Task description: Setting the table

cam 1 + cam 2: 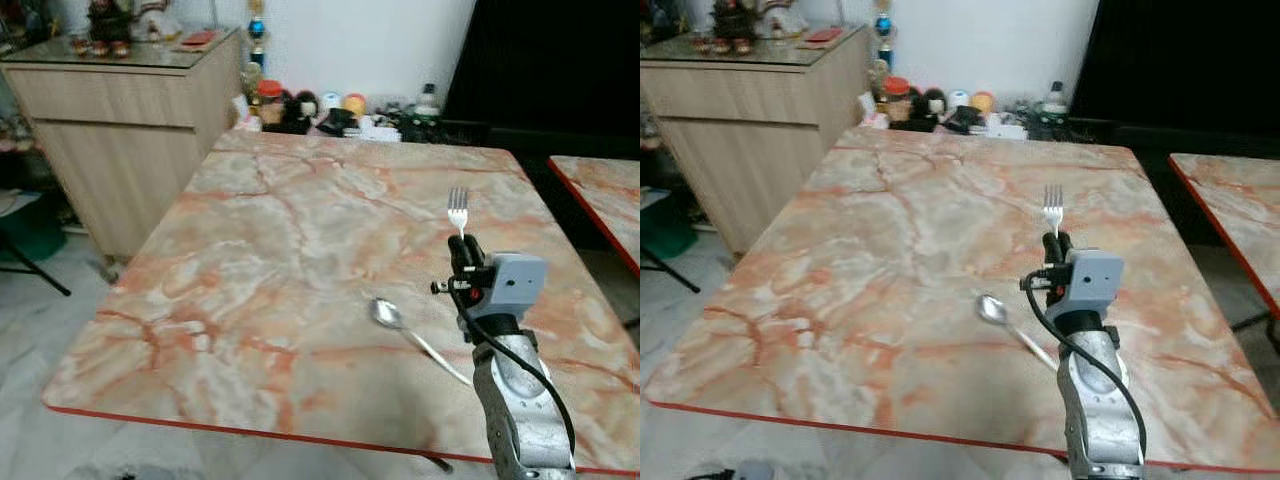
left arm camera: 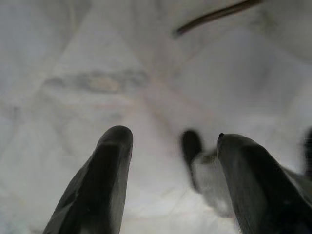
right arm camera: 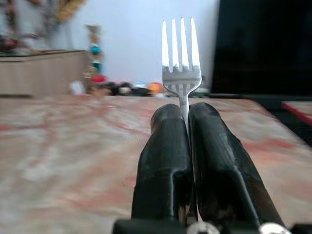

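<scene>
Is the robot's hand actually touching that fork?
Touching. In the right wrist view, the right gripper's two black fingers are pressed together on the fork's handle, holding it roughly level.

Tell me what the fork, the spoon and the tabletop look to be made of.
Fork: polished metal, probably stainless steel; bright silver tines with a sheen, held in the right end effector.
Spoon: the same shiny silver metal, its bowl reflecting light.
Tabletop: marble or a marble-look surface, glossy, pinkish-orange with pale veining and a red edge; real stone or laminate cannot be told.
</scene>
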`<state>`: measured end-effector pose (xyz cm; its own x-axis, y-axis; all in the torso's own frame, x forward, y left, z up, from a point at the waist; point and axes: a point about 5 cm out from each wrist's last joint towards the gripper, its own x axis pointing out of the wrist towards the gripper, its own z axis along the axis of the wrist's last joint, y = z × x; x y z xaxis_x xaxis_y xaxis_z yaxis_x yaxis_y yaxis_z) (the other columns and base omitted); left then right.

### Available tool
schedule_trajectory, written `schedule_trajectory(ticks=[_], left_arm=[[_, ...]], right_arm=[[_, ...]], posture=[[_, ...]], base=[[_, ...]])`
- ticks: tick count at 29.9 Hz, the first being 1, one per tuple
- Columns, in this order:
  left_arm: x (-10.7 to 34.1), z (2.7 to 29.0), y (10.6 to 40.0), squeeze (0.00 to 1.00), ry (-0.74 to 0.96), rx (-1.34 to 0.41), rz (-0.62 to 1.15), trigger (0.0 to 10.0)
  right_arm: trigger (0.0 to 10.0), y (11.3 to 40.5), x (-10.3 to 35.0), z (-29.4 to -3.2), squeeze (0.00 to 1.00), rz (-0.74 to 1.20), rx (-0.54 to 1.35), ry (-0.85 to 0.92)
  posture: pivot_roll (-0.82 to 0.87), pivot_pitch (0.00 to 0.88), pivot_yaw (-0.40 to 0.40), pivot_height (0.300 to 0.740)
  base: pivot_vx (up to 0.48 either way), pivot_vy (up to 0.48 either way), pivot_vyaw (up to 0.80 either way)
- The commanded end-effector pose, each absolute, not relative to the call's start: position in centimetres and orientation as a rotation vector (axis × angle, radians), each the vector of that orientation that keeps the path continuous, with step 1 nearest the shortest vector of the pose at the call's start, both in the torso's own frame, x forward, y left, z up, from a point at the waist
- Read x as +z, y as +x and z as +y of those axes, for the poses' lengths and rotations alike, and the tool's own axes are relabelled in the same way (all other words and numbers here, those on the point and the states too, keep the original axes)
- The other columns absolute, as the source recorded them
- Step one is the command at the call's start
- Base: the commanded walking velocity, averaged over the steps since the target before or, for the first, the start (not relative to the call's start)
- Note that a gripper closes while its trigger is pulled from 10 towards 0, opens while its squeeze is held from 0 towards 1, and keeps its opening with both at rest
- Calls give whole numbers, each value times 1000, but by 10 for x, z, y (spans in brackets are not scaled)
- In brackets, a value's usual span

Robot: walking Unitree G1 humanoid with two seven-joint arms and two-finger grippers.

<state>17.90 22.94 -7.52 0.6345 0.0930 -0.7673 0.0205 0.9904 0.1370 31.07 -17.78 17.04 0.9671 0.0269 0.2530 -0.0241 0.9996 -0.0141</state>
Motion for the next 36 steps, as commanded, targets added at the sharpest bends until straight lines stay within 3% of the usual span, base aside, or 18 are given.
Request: schedule_trajectory(ticks=[1,36], left_arm=[[-79,232,170,0,131,51,918,10000],[-82,226,168,0,117,43,926,10000]], right_arm=[[10000,311,181,-176,0,-301,29,5],[10000,314,195,-176,0,-364,21,-32]], posture=[[-16,87,-8,740],[-26,101,-4,740]], base=[[0,-326,0],[0,-340,0]])
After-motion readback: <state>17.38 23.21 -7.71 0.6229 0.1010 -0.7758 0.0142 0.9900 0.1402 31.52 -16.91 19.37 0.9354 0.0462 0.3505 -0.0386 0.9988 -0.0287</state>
